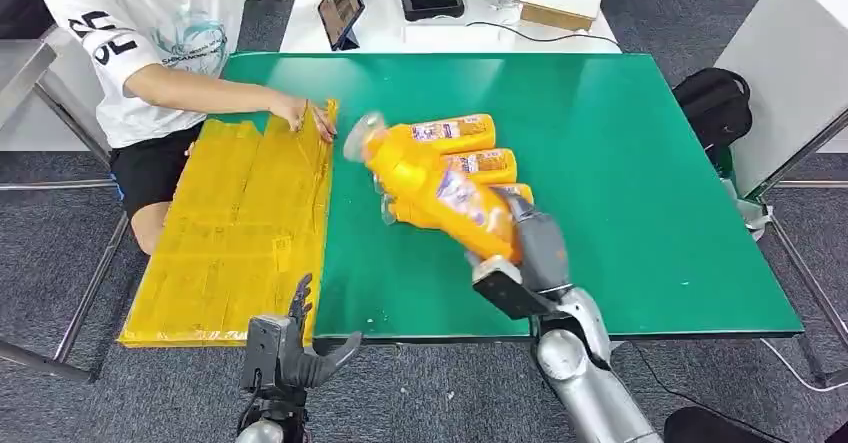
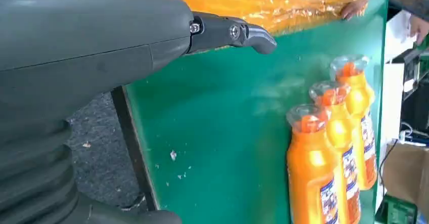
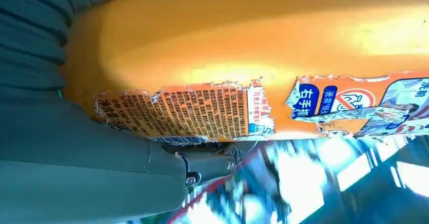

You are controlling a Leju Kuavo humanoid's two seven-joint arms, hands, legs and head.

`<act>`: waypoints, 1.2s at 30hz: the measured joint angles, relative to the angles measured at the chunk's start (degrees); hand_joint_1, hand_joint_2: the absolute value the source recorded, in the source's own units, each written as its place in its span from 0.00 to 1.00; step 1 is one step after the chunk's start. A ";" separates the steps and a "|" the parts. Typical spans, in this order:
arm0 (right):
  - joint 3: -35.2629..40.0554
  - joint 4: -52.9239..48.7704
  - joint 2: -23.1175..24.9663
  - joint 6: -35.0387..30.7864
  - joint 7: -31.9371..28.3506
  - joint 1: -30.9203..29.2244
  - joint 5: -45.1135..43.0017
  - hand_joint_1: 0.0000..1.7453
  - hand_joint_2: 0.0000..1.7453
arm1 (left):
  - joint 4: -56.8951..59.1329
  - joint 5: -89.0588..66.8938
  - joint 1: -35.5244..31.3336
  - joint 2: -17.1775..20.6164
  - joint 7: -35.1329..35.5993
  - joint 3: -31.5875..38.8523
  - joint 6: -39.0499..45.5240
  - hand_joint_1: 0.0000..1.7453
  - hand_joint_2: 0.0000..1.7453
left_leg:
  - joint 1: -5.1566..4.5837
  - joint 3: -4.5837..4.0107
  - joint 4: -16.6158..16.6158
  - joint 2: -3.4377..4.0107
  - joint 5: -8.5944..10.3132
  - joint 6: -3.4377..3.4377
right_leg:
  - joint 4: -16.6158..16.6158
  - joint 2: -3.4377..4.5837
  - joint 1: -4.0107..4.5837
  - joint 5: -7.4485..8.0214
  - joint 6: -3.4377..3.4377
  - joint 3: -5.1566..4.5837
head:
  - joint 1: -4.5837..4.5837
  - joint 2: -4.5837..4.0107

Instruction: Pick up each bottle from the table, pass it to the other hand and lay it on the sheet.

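Four orange bottles in all: the right hand (image 1: pixel 528 253) is clamped around one bottle (image 1: pixel 432 185), lifted off the green desk (image 1: pixel 640 203) and tilted with its clear cap toward the far left, while three more bottles (image 2: pixel 334 153) lie side by side on the desk just behind it, caps pointing left. The held bottle is glossy orange with a torn printed label carrying small text and a blue patch. One yellow sheet (image 1: pixel 230 243) covers the left part of the desk, and one person's hand (image 1: pixel 305 115) presses on its far right corner. The left hand (image 1: pixel 295 348) hangs at the near edge by the sheet, fingers apart and holding nothing.
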 measured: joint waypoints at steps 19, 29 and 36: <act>-5.24 -7.27 6.16 0.25 -12.17 7.66 -3.47 1.00 1.00 | -8.60 19.04 0.95 0.44 0.18 -3.61 -15.83 0.00 1.00 | -0.01 -0.04 -0.01 0.02 -0.01 -0.01 | -0.01 0.00 0.00 0.00 0.00 -0.04 | 0.02 0.00; -2.90 -3.73 9.18 2.52 -14.62 10.04 -2.84 1.00 1.00 | -15.26 20.76 1.14 1.25 0.61 -5.77 -18.30 0.00 1.00 | -0.01 -0.05 -0.01 0.01 0.00 -0.01 | -0.01 0.00 0.00 0.00 0.00 -0.04 | 0.04 0.00; -1.61 -1.74 10.79 3.22 -13.65 9.84 -2.86 1.00 1.00 | -16.39 20.33 1.65 1.38 0.53 -6.10 -18.30 0.00 1.00 | -0.01 -0.05 -0.01 0.01 0.00 -0.01 | -0.01 0.00 0.00 0.00 0.00 -0.04 | 0.04 0.00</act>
